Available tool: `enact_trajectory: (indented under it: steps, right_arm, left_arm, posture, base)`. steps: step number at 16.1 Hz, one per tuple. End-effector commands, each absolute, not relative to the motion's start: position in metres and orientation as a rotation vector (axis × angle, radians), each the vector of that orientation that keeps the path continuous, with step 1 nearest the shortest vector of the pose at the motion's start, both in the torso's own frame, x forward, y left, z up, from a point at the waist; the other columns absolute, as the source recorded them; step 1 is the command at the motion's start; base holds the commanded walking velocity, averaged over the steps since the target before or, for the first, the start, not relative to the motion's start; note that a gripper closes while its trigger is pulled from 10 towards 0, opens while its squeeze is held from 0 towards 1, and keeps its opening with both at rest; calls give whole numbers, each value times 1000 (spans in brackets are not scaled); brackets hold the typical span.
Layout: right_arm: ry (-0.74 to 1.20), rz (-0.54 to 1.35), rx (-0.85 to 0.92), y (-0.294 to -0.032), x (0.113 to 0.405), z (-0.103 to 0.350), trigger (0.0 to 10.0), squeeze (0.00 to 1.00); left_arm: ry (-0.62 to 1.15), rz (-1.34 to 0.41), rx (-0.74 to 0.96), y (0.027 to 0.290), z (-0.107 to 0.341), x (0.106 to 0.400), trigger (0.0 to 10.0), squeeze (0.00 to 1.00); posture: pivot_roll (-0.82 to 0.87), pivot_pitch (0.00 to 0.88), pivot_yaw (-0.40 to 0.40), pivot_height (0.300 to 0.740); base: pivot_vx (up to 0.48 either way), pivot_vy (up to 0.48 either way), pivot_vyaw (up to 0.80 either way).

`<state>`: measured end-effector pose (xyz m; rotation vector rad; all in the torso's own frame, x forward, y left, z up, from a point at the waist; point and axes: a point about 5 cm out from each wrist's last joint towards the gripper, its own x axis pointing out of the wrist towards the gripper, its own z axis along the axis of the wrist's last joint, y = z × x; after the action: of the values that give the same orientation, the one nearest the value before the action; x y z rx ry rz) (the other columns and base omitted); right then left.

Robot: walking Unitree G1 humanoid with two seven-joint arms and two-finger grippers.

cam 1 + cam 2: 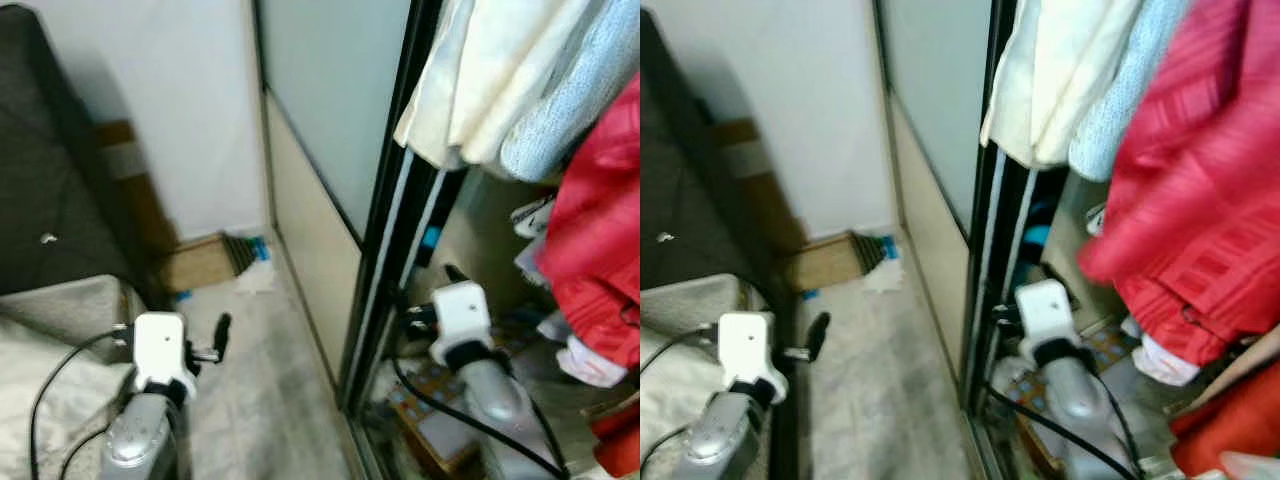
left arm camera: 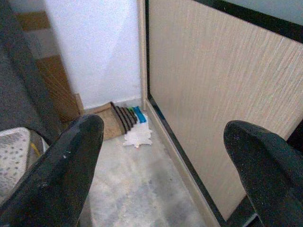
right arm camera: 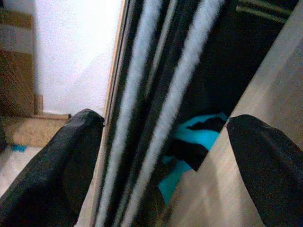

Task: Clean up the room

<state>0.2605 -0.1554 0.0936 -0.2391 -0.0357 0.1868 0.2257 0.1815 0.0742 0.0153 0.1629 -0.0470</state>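
My left gripper [image 2: 163,165] is open and empty, held low over the grey floor [image 1: 260,400] beside a sliding wardrobe door [image 1: 310,130]. In the corner ahead lie a brown mat with dark stripes [image 2: 111,124], a white scrap [image 2: 138,136] and a small blue item [image 2: 139,114]. My right gripper [image 3: 161,161] is also open and empty, at the door's black edge [image 1: 395,230], pointing into the wardrobe. A turquoise cloth [image 3: 196,137] lies in the dark beyond it.
Cream [image 1: 470,70], light blue [image 1: 570,100] and red [image 1: 600,240] clothes hang at the right. Loose things clutter the wardrobe floor [image 1: 440,410]. A dark sofa [image 1: 50,190] and a pale cover [image 1: 40,340] stand at the left, a white wall [image 1: 180,110] behind.
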Motion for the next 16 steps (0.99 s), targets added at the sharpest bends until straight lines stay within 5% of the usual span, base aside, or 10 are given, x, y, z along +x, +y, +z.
enact_trajectory:
  steps: [1,2,4,5,9,10,11,12,16]
  right_arm:
    - [-39,171,-228,-156,261,90,10000,0]
    - [-23,134,-199,-160,262,87,10000,0]
    - [-2,77,-146,-165,267,82,10000,0]
    - [-19,59,-97,-166,268,83,0,0]
    - [9,36,-87,-171,260,82,0,0]
    - [13,50,-68,-169,258,83,8510,0]
    - [15,52,-35,-169,255,84,10000,1000]
    - [20,39,-14,-170,253,85,10000,1000]
    - [21,26,-7,-166,245,84,10000,1000]
  left_arm:
    - [182,-18,55,188,71,224,10000,851]
    - [190,-12,64,190,68,222,10000,1000]
    - [215,52,80,196,62,223,10000,1000]
    - [210,107,58,197,59,223,392,0]
    - [159,137,43,190,69,223,0,0]
    - [174,159,35,193,69,220,8275,0]
    - [212,170,7,195,67,216,10000,169]
    - [257,129,-13,192,65,210,10000,1000]
    - [253,29,17,181,66,208,10000,1000]
  posture:
    - [8,0,-67,740]
    - [4,0,-57,740]
    - [-11,0,-25,740]
    - [-19,0,-19,740]
    - [-17,0,-60,740]
    - [-15,13,-58,740]
    - [-13,31,-55,740]
    - [-13,44,-49,740]
    - [-27,61,-26,740]
  base:
    - [0,0,0]
    - [0,0,0]
    - [0,0,0]
    - [0,0,0]
    - [0,0,0]
    - [0,0,0]
    - [0,0,0]
    - [0,0,0]
    - [0,0,0]
